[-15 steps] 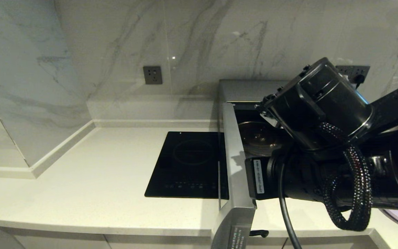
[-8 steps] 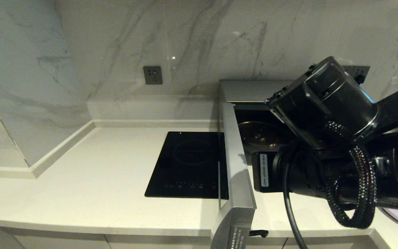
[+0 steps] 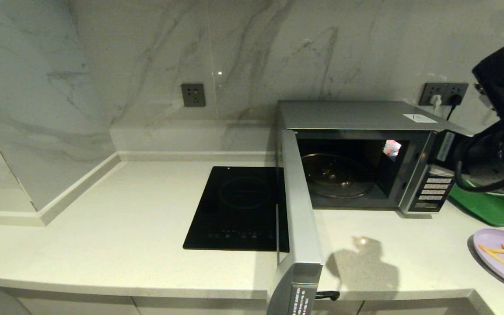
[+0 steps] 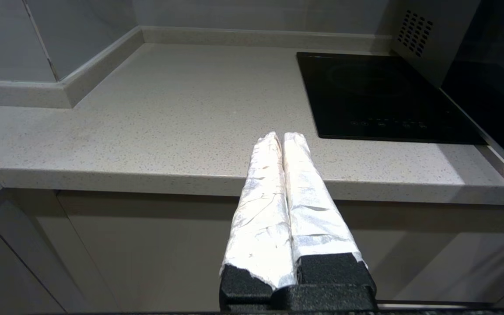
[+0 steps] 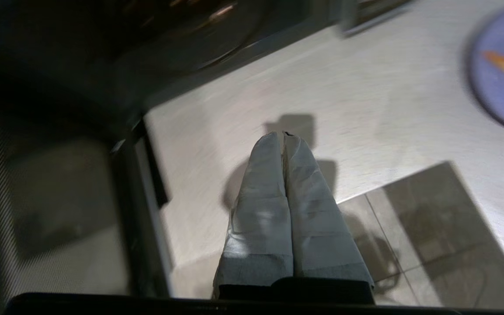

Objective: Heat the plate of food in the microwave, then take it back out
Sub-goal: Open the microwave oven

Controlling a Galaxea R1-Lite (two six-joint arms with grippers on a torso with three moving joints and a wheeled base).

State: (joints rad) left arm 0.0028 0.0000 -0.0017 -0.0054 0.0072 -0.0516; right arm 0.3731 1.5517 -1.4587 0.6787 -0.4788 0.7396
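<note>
Silver microwave (image 3: 357,118): it stands on the pale speckled table (image 3: 116,227), ahead of the right gripper, with its door (image 3: 298,210) swung wide open toward the robot. The dark cavity holds only the glass turntable (image 3: 337,175).
Button panel (image 3: 433,192): black, on the microwave's front, on the side nearer to the right arm.
Lilac plate of food (image 3: 503,258): it lies on the table near the front edge, to the right of the right gripper and apart from it. Thin orange-yellow sticks lie on it. It is outside the microwave.
Right gripper (image 5: 285,138): its two wrapped fingers are pressed together and hold nothing. It hangs over the bare table in front of the microwave's opening, between the open door and the plate, touching neither.
Left gripper (image 4: 280,138): its fingers are closed together and empty. It is low, at the table's front edge, well apart from the task's things. The black induction hob (image 3: 241,205) lies ahead of it and to its right.
Green tray (image 3: 490,205): flat on the table, beyond the plate, beside the microwave.
</note>
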